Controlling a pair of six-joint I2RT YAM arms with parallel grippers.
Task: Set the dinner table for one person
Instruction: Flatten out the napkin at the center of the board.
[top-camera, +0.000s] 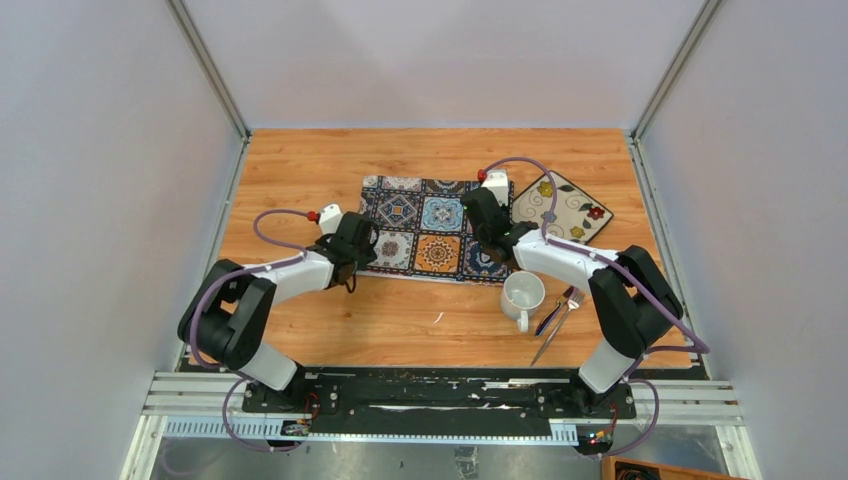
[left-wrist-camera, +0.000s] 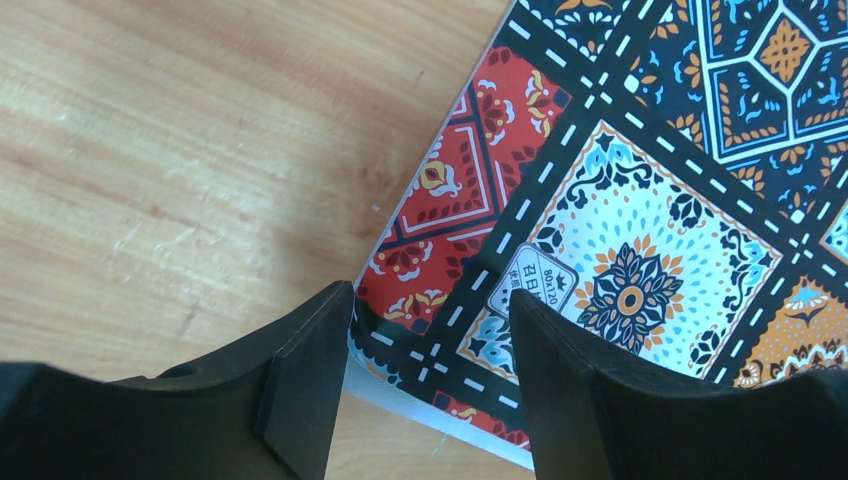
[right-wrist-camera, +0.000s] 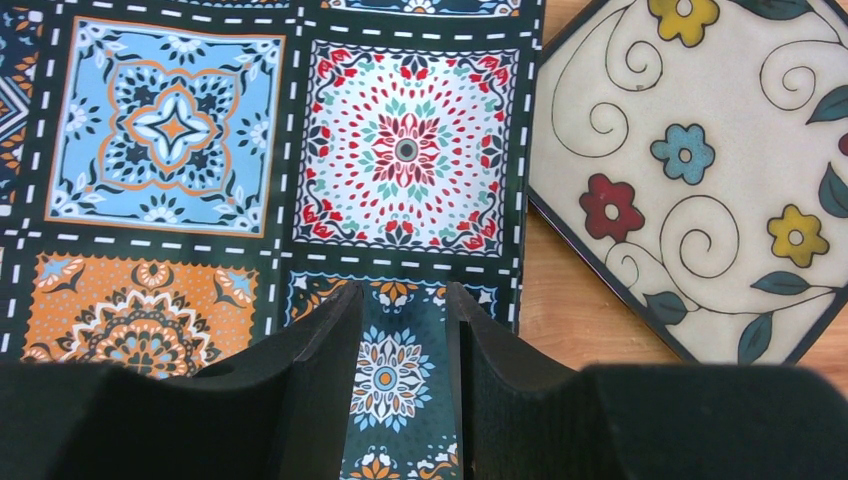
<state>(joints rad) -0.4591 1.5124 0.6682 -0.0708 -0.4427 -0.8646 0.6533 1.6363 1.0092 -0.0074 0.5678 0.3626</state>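
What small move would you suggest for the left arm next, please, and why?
Probably close the left pincer on the near-left corner of the placemat: its fingers straddle that corner with the jaws apart. The right pincer hangs over the near-right end, so both look set to shift the mat.

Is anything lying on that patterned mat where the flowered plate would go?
No object lies on the placemat. Only the left pincer and right pincer hang over its near corners; the flowered plate sits beside its far right corner.
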